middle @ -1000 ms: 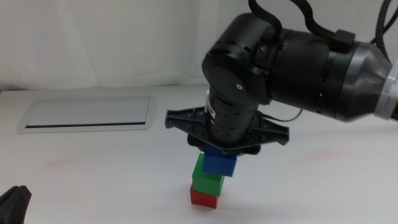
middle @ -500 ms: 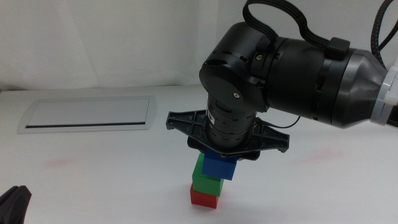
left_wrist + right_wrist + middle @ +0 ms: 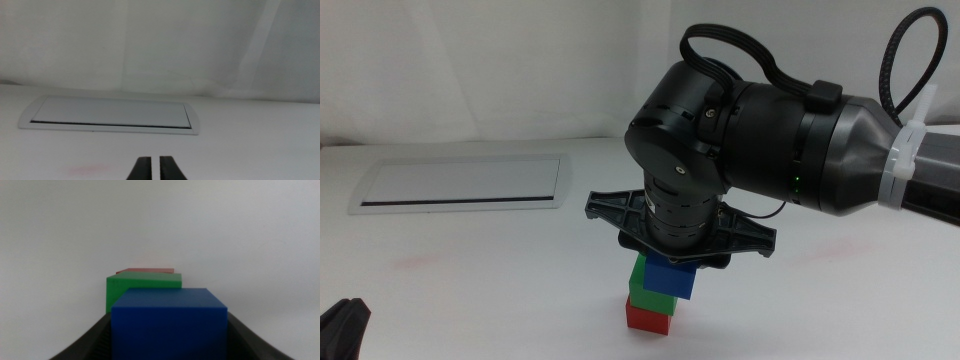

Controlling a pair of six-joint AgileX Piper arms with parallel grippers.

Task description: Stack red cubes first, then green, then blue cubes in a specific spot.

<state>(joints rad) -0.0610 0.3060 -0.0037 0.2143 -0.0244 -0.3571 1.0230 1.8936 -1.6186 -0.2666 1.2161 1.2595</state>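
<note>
While green cube (image 3: 648, 282) sits on red cube (image 3: 646, 318) on bare worktop (image 3: 470, 290), right hand (image 3: 672, 262) pinches blue cube (image 3: 670, 279) just above, offset rightward; needs centring for flush top tier. Left hand (image 3: 154, 168) waits low left, pressed nearly together.

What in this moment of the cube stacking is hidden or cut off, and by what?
- Middle view: the right claw and its wrist cover the blue cube's top, so whether it rests on the green cube is unclear.
- Right wrist view: the blue cube fills the foreground, leaving only slivers of the green cube and red cube.
- Left claw: only its tips show at the frame edge in its wrist view.
</note>
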